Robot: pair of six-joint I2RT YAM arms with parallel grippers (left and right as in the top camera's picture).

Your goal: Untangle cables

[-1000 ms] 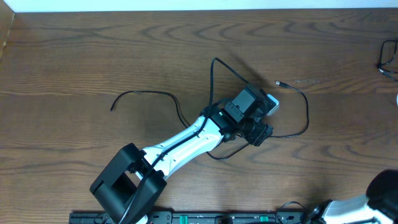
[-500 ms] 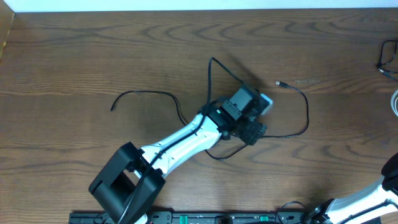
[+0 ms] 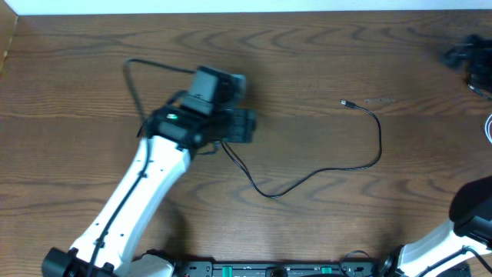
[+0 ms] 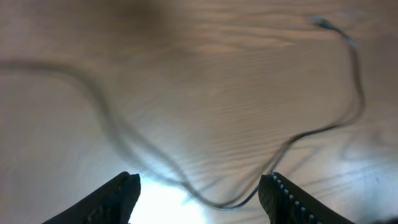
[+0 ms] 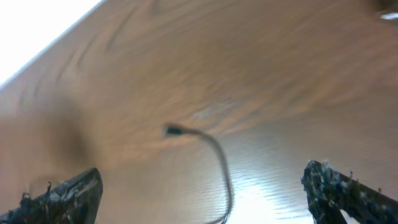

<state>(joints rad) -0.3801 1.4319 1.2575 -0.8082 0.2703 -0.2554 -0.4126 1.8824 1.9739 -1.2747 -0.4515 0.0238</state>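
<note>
**Black cable laid out alone, both hands free**

Black cable (image 3: 307,178) lies loose on the table (image 3: 323,38), its long axis running crosswise. One end loops on the far side of the left arm (image 3: 146,185). The strand passes under that arm, sags in a shallow dip to the arm's right, then climbs to a small plug (image 3: 344,101) well to the right of the arm. The plug tip points back toward the arm. No other strand crosses this cable, so I judge the spread-out lie to be deliberate, giving each cable its own ground. A pale sliver, probably the white cable (image 3: 489,127), shows far to the arm's right at the table's edge, well apart from the black one. The left hand (image 4: 202,193) hovers over the dip with fingers spread, pinching nothing. The right hand (image 5: 205,199) is spread too and empty. A plug end (image 5: 171,130) lies on the table ahead of it, though blur hides which cable it belongs to.
</note>
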